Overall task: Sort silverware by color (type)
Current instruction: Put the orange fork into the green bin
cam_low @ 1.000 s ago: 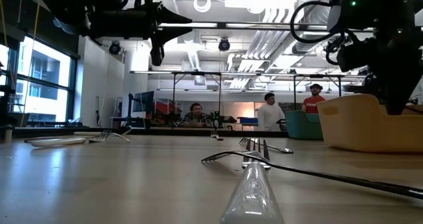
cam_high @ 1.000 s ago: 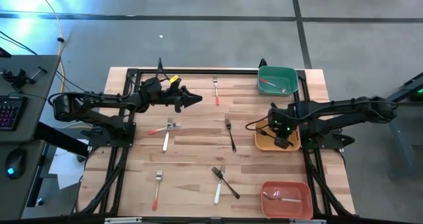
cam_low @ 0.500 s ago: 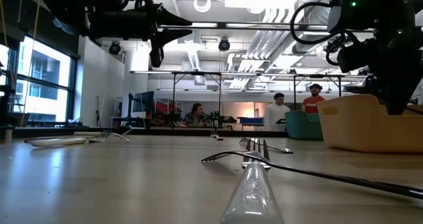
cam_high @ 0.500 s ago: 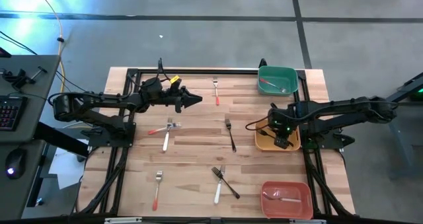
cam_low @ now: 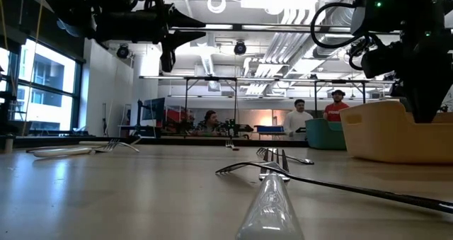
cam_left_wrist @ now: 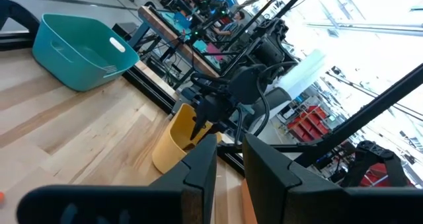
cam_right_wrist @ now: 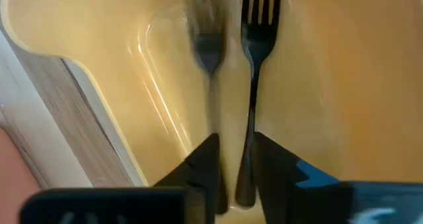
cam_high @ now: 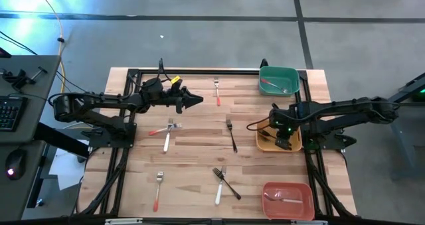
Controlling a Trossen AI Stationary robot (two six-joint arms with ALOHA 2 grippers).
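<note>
The right gripper (cam_high: pixel 283 143) is hanging over the yellow plastic bin (cam_high: pixel 267 143) at centre right of the high view, its fingers (cam_right_wrist: pixel 203 163) slightly parted around a dark all-black fork (cam_right_wrist: pixel 254 65) lying inside. The left gripper (cam_high: pixel 197 100) is hovering at upper left over the wooden bench (cam_high: pixel 192 158), fingers narrowly apart and empty, while metal-headed forks with red-orange, white and black handles (cam_high: pixel 166 137) are lying scattered across the middle.

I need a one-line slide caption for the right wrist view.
Right hand over the yellow bin, a black fork between its fingers.
</note>
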